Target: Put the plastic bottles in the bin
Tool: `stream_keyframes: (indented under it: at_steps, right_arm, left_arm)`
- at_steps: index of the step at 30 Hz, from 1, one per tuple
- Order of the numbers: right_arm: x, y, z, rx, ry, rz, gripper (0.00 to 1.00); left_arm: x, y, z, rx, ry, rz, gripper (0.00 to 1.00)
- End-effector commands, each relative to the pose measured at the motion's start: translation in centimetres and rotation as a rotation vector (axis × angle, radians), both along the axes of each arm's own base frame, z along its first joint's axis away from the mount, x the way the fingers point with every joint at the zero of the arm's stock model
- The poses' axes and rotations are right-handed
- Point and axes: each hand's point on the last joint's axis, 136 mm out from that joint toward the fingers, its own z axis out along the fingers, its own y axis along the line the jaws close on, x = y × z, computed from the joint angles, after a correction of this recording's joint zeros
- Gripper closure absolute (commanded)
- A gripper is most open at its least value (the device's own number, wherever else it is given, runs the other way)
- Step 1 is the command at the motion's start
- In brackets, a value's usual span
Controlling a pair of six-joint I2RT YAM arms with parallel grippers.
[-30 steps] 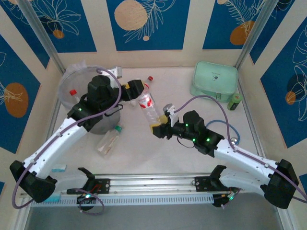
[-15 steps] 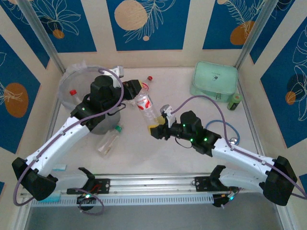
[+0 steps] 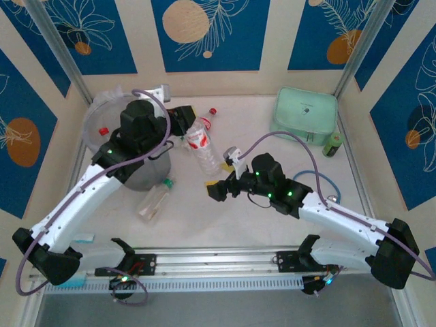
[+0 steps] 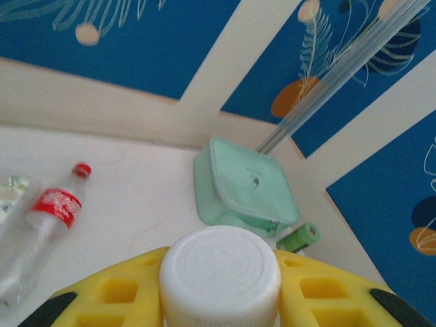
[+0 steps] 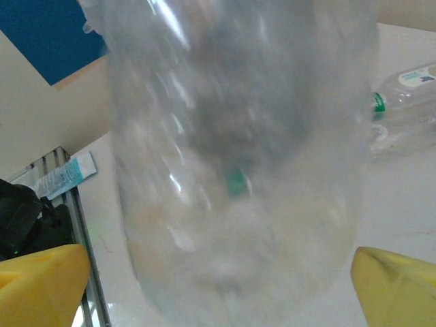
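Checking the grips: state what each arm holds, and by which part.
The left gripper holds the white-capped, red-labelled bottle by its cap; the right gripper stands with jaws open, holding nothing.

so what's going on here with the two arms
The left pincer is shut on the white cap of a clear plastic bottle, close beside the round grey bin lined with a clear bag. The right pincer stands open, its yellow fingers either side of what appears to be the same bottle. It looks like a handover, and the bottle is not yet in the bin. A red-labelled bottle and a green-capped clear bottle lie on the white table.
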Motion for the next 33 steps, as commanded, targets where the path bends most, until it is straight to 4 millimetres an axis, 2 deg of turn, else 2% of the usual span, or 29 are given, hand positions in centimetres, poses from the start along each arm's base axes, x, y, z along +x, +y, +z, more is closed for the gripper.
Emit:
stream_keyframes:
  at_steps: [1,4,6,10,14,17,20,25,33]
  right_arm:
    - [0.6,-1.3,0.0,-0.033,0.002,-0.048,0.01]
    - [0.9,-2.3,-1.1,-0.055,0.042,-0.086,0.01]
    - [1.0,-2.9,-1.8,-0.062,0.070,-0.105,0.01]
    - [1.0,-3.5,-2.8,-0.069,0.108,-0.123,0.01]
    - [1.1,-3.8,-3.4,-0.077,0.125,-0.131,0.01]
    - [1.3,-3.9,-3.7,-0.082,0.132,-0.133,0.01]
    - [1.5,-4.0,-4.0,-0.086,0.139,-0.137,0.01]
    - [1.9,-4.0,-4.5,-0.091,0.161,-0.142,0.00]
    - [2.2,-4.0,-5.0,-0.110,0.174,-0.150,0.00]
  left_arm:
    - [0.3,3.8,4.3,0.037,-0.108,0.102,0.98]
    - [1.5,8.2,6.6,0.046,-0.147,0.216,1.00]
    - [2.3,11.9,7.8,0.020,-0.159,0.302,1.00]
    - [3.4,17.5,9.2,0.000,-0.177,0.435,1.00]
    - [4.8,22.3,8.9,-0.072,-0.136,0.498,1.00]
    - [5.3,24.6,7.8,-0.064,-0.119,0.537,1.00]
    - [5.6,25.7,6.0,0.047,-0.088,0.563,1.00]
    - [6.2,25.8,1.7,0.193,-0.036,0.530,1.00]
    - [6.4,23.3,-4.7,0.259,0.026,0.365,1.00]
